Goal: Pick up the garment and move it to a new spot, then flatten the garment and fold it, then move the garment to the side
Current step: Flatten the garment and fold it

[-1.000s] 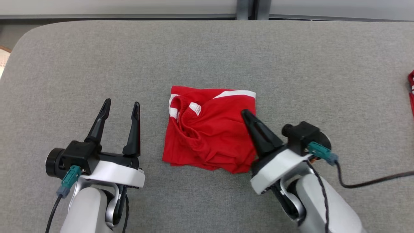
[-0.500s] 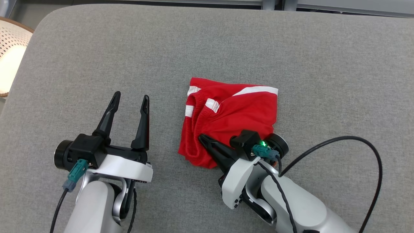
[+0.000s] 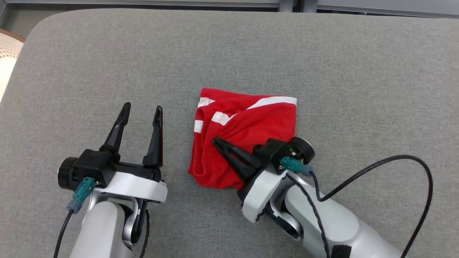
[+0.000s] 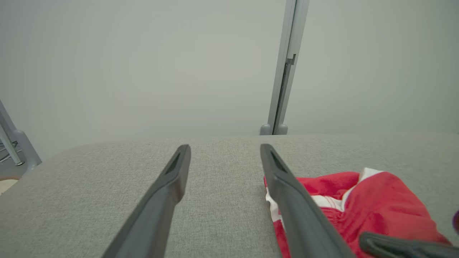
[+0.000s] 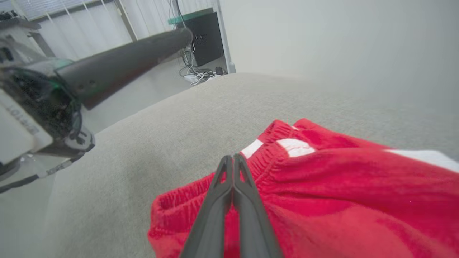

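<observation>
Garment looking folded; the move to the side appearing to be what is left.
The right gripper (image 3: 216, 141), fingers pressed together with no pinched cloth showing, is lying over the garment (image 3: 258, 120). The left gripper (image 3: 142, 106), fingers spread and empty, is hovering just beside it. The garment is sitting mid-way across the table (image 3: 322, 53).

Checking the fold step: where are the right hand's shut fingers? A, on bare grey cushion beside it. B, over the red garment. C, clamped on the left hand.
B: the right hand, fingers pressed together, lies over the red garment; the left hand stands open, apart from it.
</observation>
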Motion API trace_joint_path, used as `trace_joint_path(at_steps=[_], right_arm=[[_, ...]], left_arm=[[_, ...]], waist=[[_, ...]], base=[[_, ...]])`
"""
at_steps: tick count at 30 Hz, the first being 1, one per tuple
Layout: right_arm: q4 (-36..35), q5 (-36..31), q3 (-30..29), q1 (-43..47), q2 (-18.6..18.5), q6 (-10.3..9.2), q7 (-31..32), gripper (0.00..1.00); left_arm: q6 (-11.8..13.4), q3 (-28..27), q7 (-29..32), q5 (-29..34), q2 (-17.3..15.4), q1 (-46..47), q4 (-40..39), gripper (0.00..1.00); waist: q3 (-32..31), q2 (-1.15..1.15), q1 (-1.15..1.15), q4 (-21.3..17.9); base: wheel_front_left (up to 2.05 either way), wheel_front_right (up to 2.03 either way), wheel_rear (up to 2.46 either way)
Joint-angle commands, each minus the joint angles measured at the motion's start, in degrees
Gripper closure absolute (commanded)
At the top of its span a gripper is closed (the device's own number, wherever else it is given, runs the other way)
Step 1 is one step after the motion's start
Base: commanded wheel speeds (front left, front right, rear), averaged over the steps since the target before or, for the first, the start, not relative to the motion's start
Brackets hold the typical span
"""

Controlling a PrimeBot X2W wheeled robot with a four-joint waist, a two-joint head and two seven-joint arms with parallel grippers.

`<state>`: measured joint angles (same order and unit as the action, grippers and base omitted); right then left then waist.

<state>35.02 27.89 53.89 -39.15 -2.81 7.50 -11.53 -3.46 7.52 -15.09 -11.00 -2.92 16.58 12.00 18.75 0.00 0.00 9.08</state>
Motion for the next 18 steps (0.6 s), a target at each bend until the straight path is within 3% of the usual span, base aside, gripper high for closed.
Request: trace_joint_path(at_steps=[1,3,4,5,18], right_arm=[[-0.18,-0.64,-1.25,0.13,-0.22,-0.03,-0.76,0.92],[-1.00,-0.87,-4.87,1.13,-0.20,-0.03,-1.88,0.29],[-1.48,-1.42,-7.25,1.69,-0.20,-0.03,-2.41,0.09],[-2.11,-1.71,-9.62,2.53,-0.23,-0.02,-2.73,0.00],[-20.27,-12.81,-42.03,20.71,-4.95,-0.02,-3.21,0.00]], left_arm=[[0.21,-0.41,-0.07,0.26,-0.20,-0.52,0.09,0.00],[0.12,-0.82,-0.07,0.40,-0.29,-0.90,0.15,0.00],[0.11,-1.03,-0.07,0.41,-0.33,-1.01,0.17,0.00],[0.09,-1.20,-0.07,0.53,-0.33,-1.15,0.11,0.00],[0.86,-4.75,-0.06,0.95,-1.65,-4.88,-0.40,0.00]], waist=[[-0.54,0.00,0.00,-0.68],[-1.12,0.00,0.00,-1.32],[-1.42,0.00,0.00,-1.60],[-1.69,0.00,0.00,-1.84],[-5.93,0.00,0.00,-4.78]], base=[[0.00,0.00,0.00],[0.00,0.00,0.00],[0.00,0.00,0.00],[0.00,0.00,0.00],[0.00,0.00,0.00]])
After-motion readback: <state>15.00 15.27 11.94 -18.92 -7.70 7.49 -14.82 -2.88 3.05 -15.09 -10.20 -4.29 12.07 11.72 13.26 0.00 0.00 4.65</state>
